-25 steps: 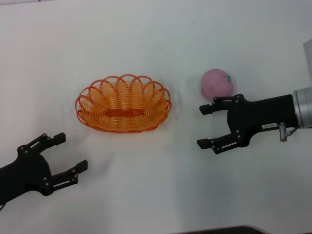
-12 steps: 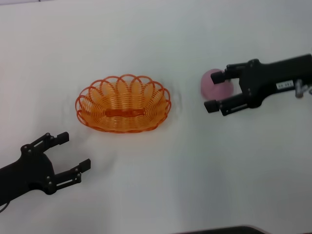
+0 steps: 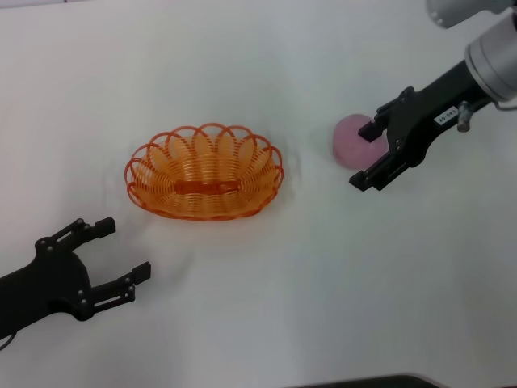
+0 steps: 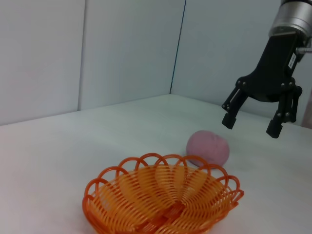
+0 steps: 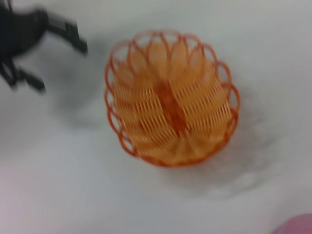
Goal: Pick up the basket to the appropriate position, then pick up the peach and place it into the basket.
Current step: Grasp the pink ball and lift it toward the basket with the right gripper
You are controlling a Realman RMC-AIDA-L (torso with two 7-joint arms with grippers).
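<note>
The right gripper (image 3: 370,155) hangs over the peach (image 3: 352,141) on the counter (image 3: 323,267), jaws wide open and empty — coming down crooked, it could bump the peach away. The basket (image 3: 204,172) sits mid-counter — left gripper (image 3: 123,255) waits open, empty.

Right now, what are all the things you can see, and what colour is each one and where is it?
basket: one, orange, sitting on the table a bit to the robot's left of the middle, with nothing inside it.
peach: one, pale pink, on the table to the right of the basket and apart from it.
table: one, white, under everything.
walls: pale grey panels behind the table, seen from the left wrist.
left tool: one, black, open, near the front edge on the robot's left, away from the basket.
right tool: one, black, open, held above the peach and not touching it.
</note>
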